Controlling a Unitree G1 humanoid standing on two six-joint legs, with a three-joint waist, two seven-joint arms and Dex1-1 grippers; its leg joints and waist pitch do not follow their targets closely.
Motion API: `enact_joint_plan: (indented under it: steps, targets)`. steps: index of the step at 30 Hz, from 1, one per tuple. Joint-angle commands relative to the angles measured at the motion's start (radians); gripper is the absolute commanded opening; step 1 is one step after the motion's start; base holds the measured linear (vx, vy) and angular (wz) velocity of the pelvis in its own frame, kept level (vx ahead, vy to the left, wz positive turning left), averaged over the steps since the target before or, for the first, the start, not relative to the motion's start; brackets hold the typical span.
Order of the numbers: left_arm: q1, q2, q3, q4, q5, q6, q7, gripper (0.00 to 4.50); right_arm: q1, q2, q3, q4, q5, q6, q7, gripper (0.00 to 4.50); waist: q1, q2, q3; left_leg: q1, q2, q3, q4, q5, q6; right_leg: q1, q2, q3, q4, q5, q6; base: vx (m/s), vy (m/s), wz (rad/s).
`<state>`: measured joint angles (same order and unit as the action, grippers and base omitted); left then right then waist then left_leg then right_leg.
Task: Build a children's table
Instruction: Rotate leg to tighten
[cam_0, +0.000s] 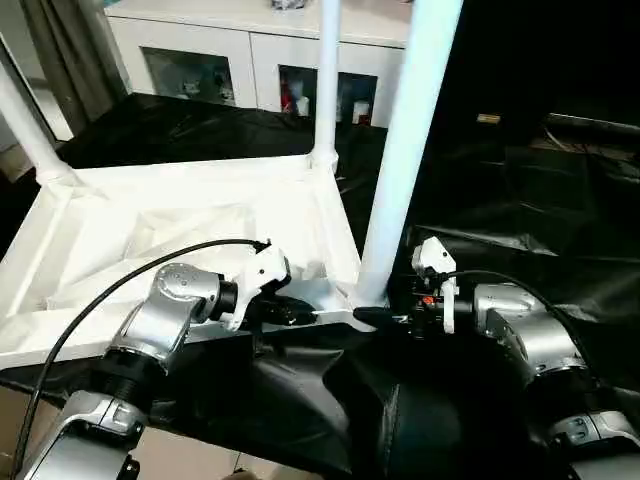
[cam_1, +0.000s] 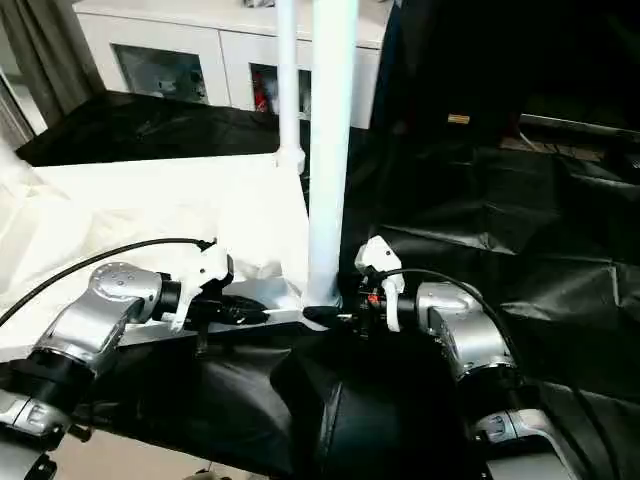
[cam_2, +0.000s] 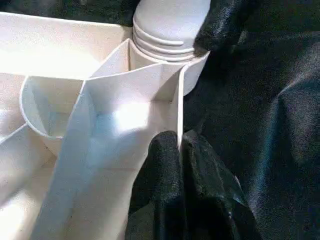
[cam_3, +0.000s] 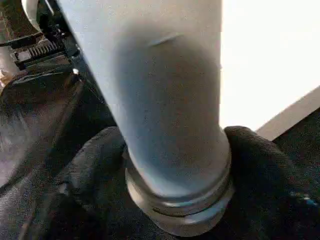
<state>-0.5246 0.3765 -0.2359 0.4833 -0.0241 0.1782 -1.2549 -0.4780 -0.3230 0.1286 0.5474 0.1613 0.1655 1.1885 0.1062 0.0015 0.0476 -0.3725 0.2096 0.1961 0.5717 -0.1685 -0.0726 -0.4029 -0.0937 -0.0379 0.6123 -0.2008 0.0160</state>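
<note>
While the children's table (cam_0: 190, 230) lies upside down on the black-draped work table (cam_0: 520, 220), its near corner socket holds a white leg (cam_0: 405, 150). The left gripper (cam_2: 180, 150), jaws pressed together, pinches the tabletop's rim; the right gripper (cam_3: 175, 165), jaws spread, clasps that leg's base. Behind, a glass-door cabinet (cam_0: 200, 70) holds small unreadable items.

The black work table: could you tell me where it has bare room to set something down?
Bare black cloth lies right of the near leg, and between the cabinet and the tabletop. The near corner is crowded by both grippers.
</note>
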Motion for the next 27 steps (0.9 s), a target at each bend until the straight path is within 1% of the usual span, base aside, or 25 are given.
enact_joint_plan:
  steps: [1, 2, 3, 4, 6, 7, 8, 10, 11, 12, 13, 14, 15, 16, 17, 19, 20, 21, 22, 24, 25, 26, 27]
  targets:
    - [0.003, -0.031, 0.003, -0.019, -0.039, -0.004, 0.019, 0.0, 0.009, 0.024, 0.05, -0.022, 0.006, 0.007, 0.04, 3.0, 0.004, -0.015, -0.063, 0.011, 0.018, -0.002, -0.053, -0.145, 0.071, 0.046, -0.038, 0.025, -0.057, -0.072, -0.256, 0.0, 0.0, 0.0]
    - [0.003, -0.035, 0.003, -0.018, -0.035, -0.005, 0.034, 0.0, 0.014, 0.026, 0.047, -0.024, 0.007, 0.007, 0.031, 2.92, 0.004, -0.01, -0.062, 0.011, 0.018, -0.002, -0.054, -0.15, 0.067, 0.045, -0.039, 0.025, -0.058, -0.079, -0.255, 0.0, 0.0, 0.0]
    - [0.001, -0.036, 0.003, -0.016, -0.031, -0.007, 0.043, 0.0, 0.016, 0.027, 0.046, -0.024, 0.006, 0.006, 0.027, 2.88, 0.004, -0.012, -0.062, 0.011, 0.018, -0.002, -0.054, -0.153, 0.066, 0.045, -0.038, 0.025, -0.06, -0.08, -0.254, 0.0, 0.0, 0.0]
    - [-0.002, -0.043, 0.006, -0.008, -0.022, -0.012, 0.069, 0.0, 0.021, 0.03, 0.042, -0.023, 0.004, 0.002, 0.011, 2.84, 0.004, -0.011, -0.063, 0.012, 0.018, -0.002, -0.054, -0.155, 0.063, 0.045, -0.037, 0.025, -0.059, -0.077, -0.255, 0.0, 0.0, 0.0]
    - [-0.01, -0.061, 0.013, 0.008, -0.003, -0.02, 0.124, 0.0, 0.029, 0.041, 0.028, -0.015, -0.007, -0.009, -0.043, 2.8, 0.005, -0.004, -0.062, 0.013, 0.018, -0.004, -0.056, -0.174, 0.051, 0.046, -0.038, 0.026, -0.061, -0.09, -0.253, 0.0, 0.0, 0.0]
    - [-0.026, -0.086, 0.022, 0.035, 0.018, -0.022, 0.198, 0.0, 0.031, 0.063, 0.011, 0.012, -0.028, -0.031, -0.13, 2.8, 0.003, -0.005, -0.061, 0.013, 0.018, -0.004, -0.057, -0.182, 0.047, 0.045, -0.038, 0.026, -0.064, -0.098, -0.25, 0.0, 0.0, 0.0]
    - [-0.028, -0.09, 0.024, 0.04, 0.02, -0.02, 0.21, 0.0, 0.031, 0.067, 0.008, 0.018, -0.032, -0.035, -0.145, 2.79, -0.001, -0.005, -0.058, 0.015, 0.017, -0.005, -0.06, -0.208, 0.031, 0.042, -0.038, 0.027, -0.068, -0.128, -0.244, 0.0, 0.0, 0.0]
    - [-0.045, -0.123, 0.036, 0.064, 0.029, -0.014, 0.28, 0.0, 0.029, 0.096, -0.008, 0.049, -0.057, -0.051, -0.25, 2.78, -0.003, -0.006, -0.059, 0.017, 0.014, -0.007, -0.062, -0.226, 0.012, 0.045, -0.039, 0.028, -0.073, -0.171, -0.228, 0.0, 0.0, 0.0]
    - [-0.053, -0.141, 0.042, 0.072, 0.029, -0.009, 0.308, 0.0, 0.029, 0.113, -0.018, 0.058, -0.061, -0.048, -0.296, 2.77, -0.005, -0.002, -0.06, 0.018, 0.014, -0.008, -0.063, -0.235, 0.004, 0.044, -0.039, 0.028, -0.074, -0.186, -0.222, 0.0, 0.0, 0.0]
    - [-0.063, -0.162, 0.049, 0.083, 0.032, -0.006, 0.348, 0.0, 0.03, 0.134, -0.027, 0.064, -0.064, -0.044, -0.343, 2.77, -0.007, -0.004, -0.06, 0.017, 0.014, -0.009, -0.064, -0.24, 0.001, 0.044, -0.039, 0.029, -0.075, -0.189, -0.217, 0.0, 0.0, 0.0]
    - [-0.081, -0.199, 0.055, 0.102, 0.037, -0.002, 0.409, 0.0, 0.03, 0.174, -0.041, 0.07, -0.064, -0.033, -0.415, 2.77, -0.008, 0.003, -0.061, 0.017, 0.013, -0.01, -0.064, -0.238, -0.003, 0.044, -0.039, 0.029, -0.074, -0.185, -0.216, 0.0, 0.0, 0.0]
    - [-0.09, -0.22, 0.058, 0.113, 0.04, 0.002, 0.442, 0.0, 0.029, 0.195, -0.041, 0.076, -0.07, -0.036, -0.449, 2.77, -0.012, 0.002, -0.061, 0.018, 0.011, -0.01, -0.064, -0.238, -0.004, 0.043, -0.036, 0.029, -0.076, -0.182, -0.211, 0.0, 0.0, 0.0]
    - [-0.09, -0.22, 0.058, 0.113, 0.04, 0.002, 0.442, 0.0, 0.029, 0.195, -0.041, 0.076, -0.07, -0.036, -0.449, 2.76, -0.013, -0.001, -0.062, 0.016, 0.01, -0.009, -0.063, -0.232, -0.004, 0.045, -0.036, 0.029, -0.076, -0.177, -0.209, 0.0, 0.0, 0.0]
    - [-0.095, -0.232, 0.06, 0.119, 0.042, 0.004, 0.461, 0.0, 0.028, 0.207, -0.04, 0.08, -0.075, -0.039, -0.47, 2.76, -0.012, -0.001, -0.064, 0.015, 0.008, -0.01, -0.061, -0.219, 0.006, 0.048, -0.036, 0.028, -0.074, -0.163, -0.207, 0.0, 0.0, 0.0]
    - [-0.107, -0.263, 0.067, 0.135, 0.041, 0.008, 0.5, 0.0, 0.017, 0.24, -0.034, 0.1, -0.085, -0.041, -0.52, 2.76, -0.015, 0.002, -0.065, 0.013, 0.008, -0.008, -0.059, -0.207, 0.017, 0.047, -0.036, 0.029, -0.074, -0.147, -0.208, 0.0, 0.0, 0.0]
    - [-0.115, -0.295, 0.069, 0.145, 0.043, 0.008, 0.535, 0.0, -0.008, 0.281, -0.04, 0.131, -0.091, -0.039, -0.582, 2.76, -0.017, 0.003, -0.065, 0.011, 0.006, -0.008, -0.059, -0.211, 0.024, 0.046, -0.037, 0.028, -0.078, -0.172, -0.203, 0.0, 0.0, 0.0]
    - [-0.118, -0.309, 0.068, 0.15, 0.045, 0.007, 0.548, 0.0, -0.022, 0.302, -0.042, 0.148, -0.092, -0.04, -0.61, 2.76, -0.016, 0.0, -0.065, 0.012, 0.007, -0.009, -0.06, -0.213, 0.026, 0.046, -0.037, 0.027, -0.079, -0.194, -0.196, 0.0, 0.0, 0.0]
    - [-0.119, -0.317, 0.067, 0.15, 0.046, 0.006, 0.555, 0.0, -0.032, 0.314, -0.037, 0.159, -0.096, -0.04, -0.619, 2.76, -0.018, 0.002, -0.065, 0.011, 0.007, -0.009, -0.06, -0.217, 0.025, 0.045, -0.037, 0.027, -0.079, -0.202, -0.195, 0.0, 0.0, 0.0]
    - [-0.118, -0.323, 0.065, 0.145, 0.045, 0.007, 0.554, 0.0, -0.037, 0.322, -0.023, 0.163, -0.101, -0.047, -0.606, 2.76, -0.018, 0.002, -0.064, 0.011, 0.008, -0.009, -0.061, -0.222, 0.025, 0.044, -0.037, 0.027, -0.082, -0.218, -0.19, 0.0, 0.0, 0.0]
    - [-0.116, -0.327, 0.064, 0.139, 0.042, 0.006, 0.548, 0.0, -0.038, 0.331, -0.016, 0.159, -0.097, -0.052, -0.582, 2.76, -0.016, 0.002, -0.065, 0.01, 0.009, -0.01, -0.062, -0.22, 0.032, 0.044, -0.037, 0.027, -0.081, -0.206, -0.185, 0.0, 0.0, 0.0]
    - [-0.116, -0.327, 0.064, 0.139, 0.042, 0.006, 0.548, 0.0, -0.038, 0.331, -0.016, 0.159, -0.097, -0.052, -0.582, 3.11, -0.016, 0.003, -0.065, 0.011, 0.009, -0.01, -0.061, -0.221, 0.033, 0.043, -0.036, 0.027, -0.081, -0.202, -0.185, 0.0, 0.0, 0.0]
    - [-0.112, -0.324, 0.065, 0.133, 0.041, 0.009, 0.538, 0.0, -0.039, 0.333, -0.02, 0.15, -0.084, -0.044, -0.567, 3.32, -0.017, 0.0, -0.065, 0.01, 0.008, -0.009, -0.062, -0.221, 0.036, 0.044, -0.036, 0.027, -0.081, -0.196, -0.186, 0.0, 0.0, 0.0]
    - [-0.099, -0.3, 0.059, 0.117, 0.037, 0.008, 0.49, 0.0, -0.034, 0.309, -0.012, 0.125, -0.069, -0.037, -0.501, 3.46, -0.016, 0.003, -0.065, 0.01, 0.009, -0.01, -0.062, -0.224, 0.036, 0.044, -0.037, 0.027, -0.081, -0.198, -0.186, 0.0, 0.0, 0.0]
